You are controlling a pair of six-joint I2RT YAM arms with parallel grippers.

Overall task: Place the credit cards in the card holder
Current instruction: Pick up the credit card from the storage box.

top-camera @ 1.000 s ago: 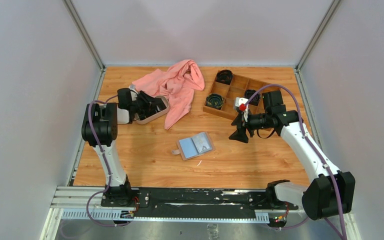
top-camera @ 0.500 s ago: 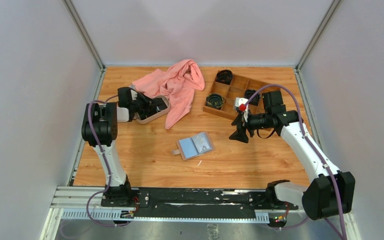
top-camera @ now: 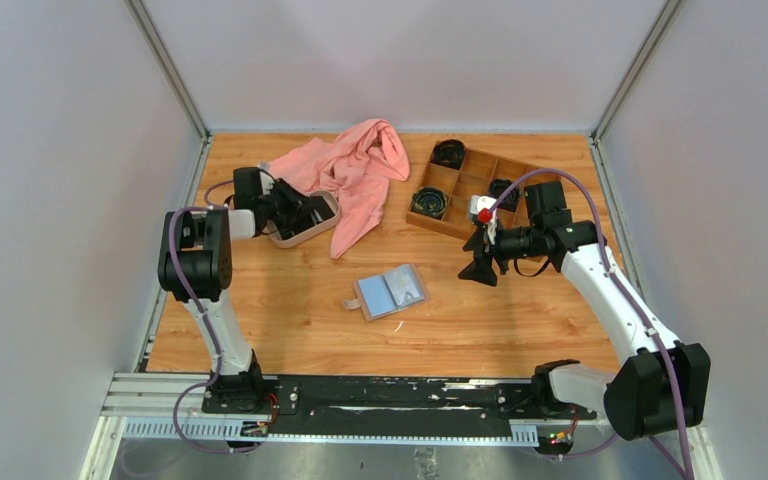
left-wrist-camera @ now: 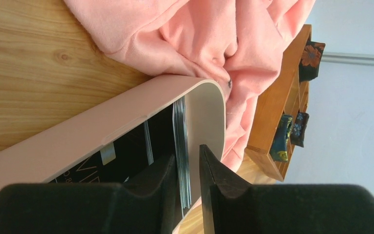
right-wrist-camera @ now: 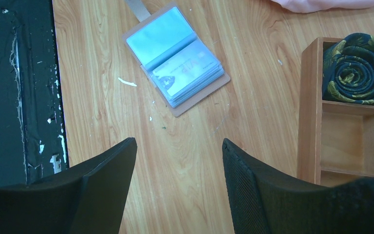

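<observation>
L claw (left-wrist-camera: 187, 157) sat over the oval beige-rimmed tray (left-wrist-camera: 126, 117) toward the far-left corner of the wooden counter (top-camera: 290, 320). Its fingers were narrowly apart astride the dark plastic credit cards (left-wrist-camera: 181, 131), stacked on edge; can't tell if it pinched them. R claw (right-wrist-camera: 179, 144) hung wide open, empty, to the right of the open tan card holder (right-wrist-camera: 177, 61) w/ blue-grey pockets, mid-counter. Cards prob. light, stiff, slick: pinch the flat faces near the top edge, one at a time.

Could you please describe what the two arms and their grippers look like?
Both arms, left arm and right arm, have white links joined by chunky black joint housings, with a purple cable looping along each. The left gripper and right gripper have matte black wedge-shaped fingers. A red knob marks the right wrist.
</observation>
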